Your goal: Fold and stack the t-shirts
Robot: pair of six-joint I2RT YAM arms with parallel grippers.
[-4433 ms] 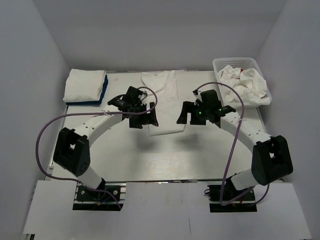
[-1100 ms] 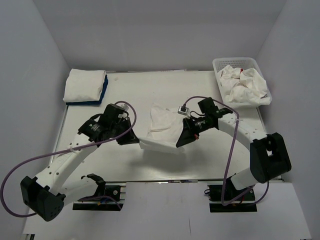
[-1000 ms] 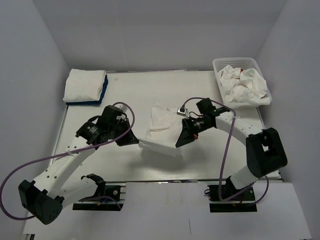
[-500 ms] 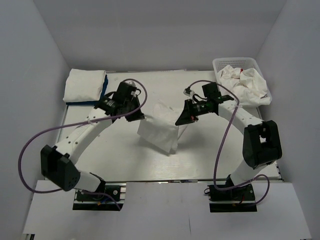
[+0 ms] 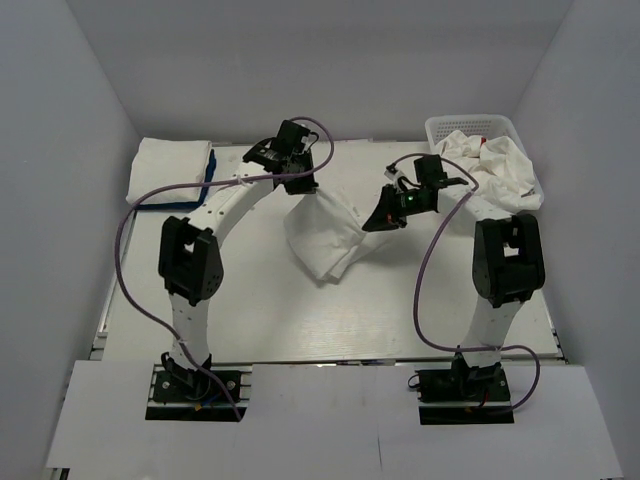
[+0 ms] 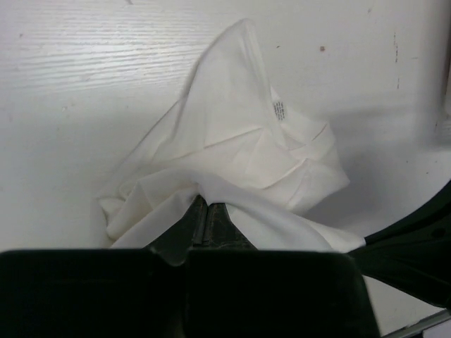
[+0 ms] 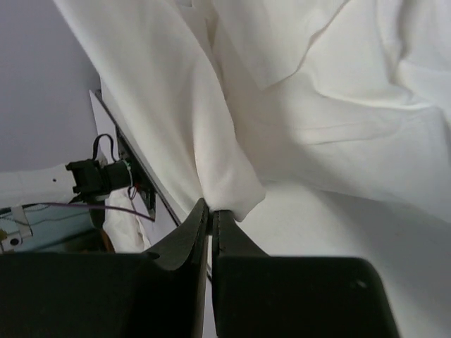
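A plain white t-shirt (image 5: 322, 238) hangs bunched between my two grippers over the middle of the table, its lower end drooping toward the surface. My left gripper (image 5: 301, 187) is shut on its upper left corner. In the left wrist view the gripper (image 6: 206, 208) pinches the cloth (image 6: 246, 141), whose neck label shows. My right gripper (image 5: 379, 222) is shut on the right edge; in the right wrist view it (image 7: 211, 211) clamps a fold of the shirt (image 7: 317, 105). A folded white shirt (image 5: 168, 170) lies on a blue one (image 5: 210, 172) at the back left.
A white mesh basket (image 5: 438, 126) at the back right holds crumpled white shirts (image 5: 490, 165), one with red print. Grey walls close in the table at the back and both sides. Purple cables loop from both arms.
The left arm has swung toward the back of the table, carrying the white shirt with it. It was lifted off the surface and now hangs between the shut grippers.
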